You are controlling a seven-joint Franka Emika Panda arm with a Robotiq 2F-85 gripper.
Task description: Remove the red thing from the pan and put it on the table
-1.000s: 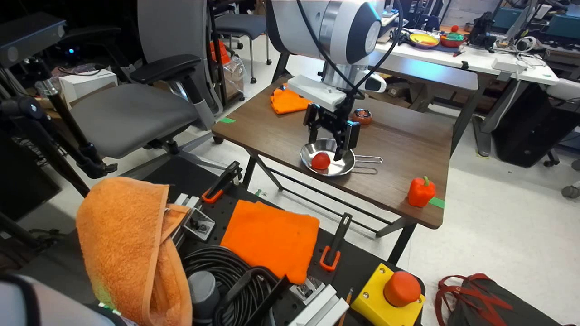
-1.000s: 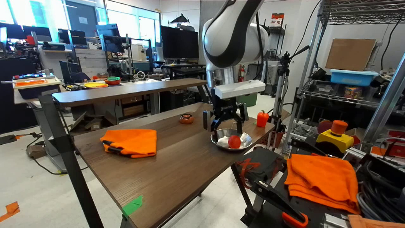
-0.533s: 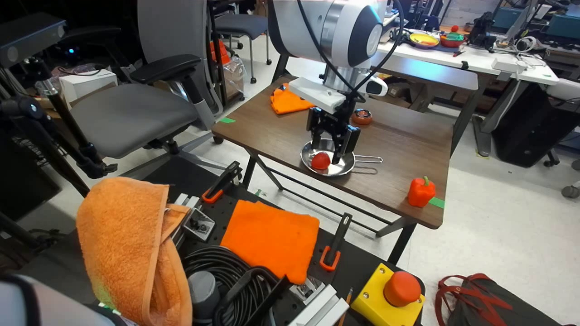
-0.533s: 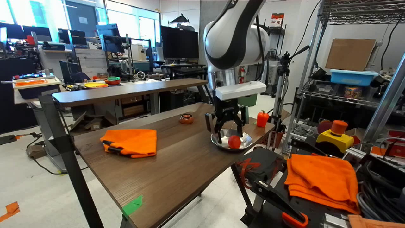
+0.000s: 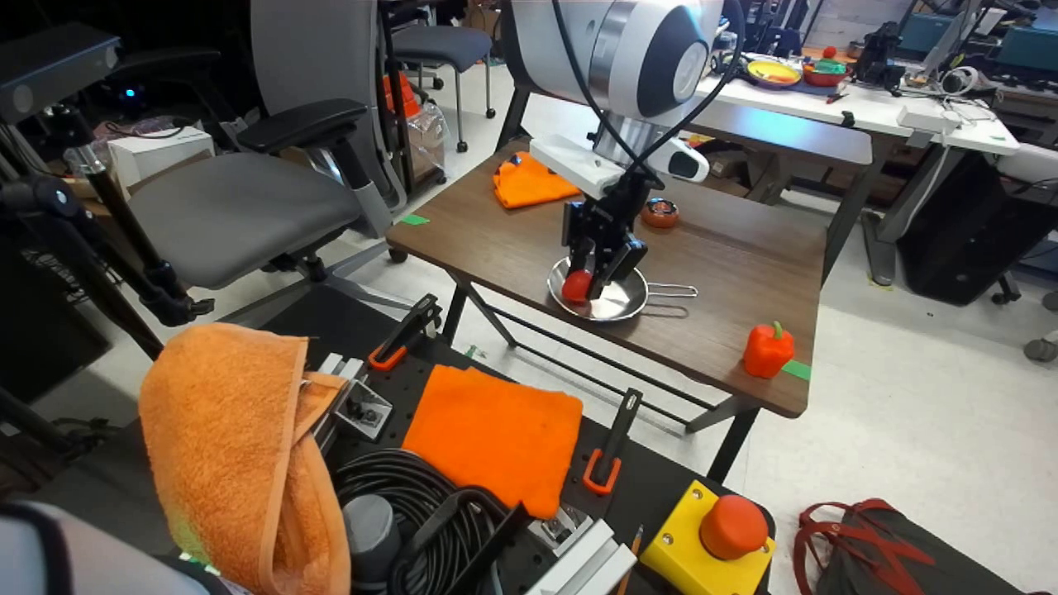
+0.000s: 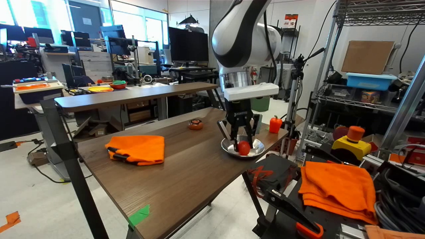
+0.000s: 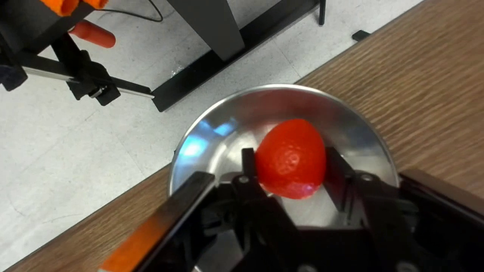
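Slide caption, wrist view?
Pincer closed on the red object in a metal pan near the edge of the table.

In an exterior view, bright windows [image 6: 131, 20] line the far end of the room, with a black screen [image 6: 188, 44] near a grey wall section [image 6: 217, 11] and a metal wire rack [image 6: 357, 103] before a white wall [image 6: 308, 20]. A grey office chair [image 5: 248, 211] with black armrests [image 5: 302, 124] stands on the pale floor [image 5: 934, 355]; a cluttered white desk [image 5: 876, 111] sits farther back.

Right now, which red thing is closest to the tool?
The round red thing in the pan, between the fingers of the tool; the red pepper stands apart.
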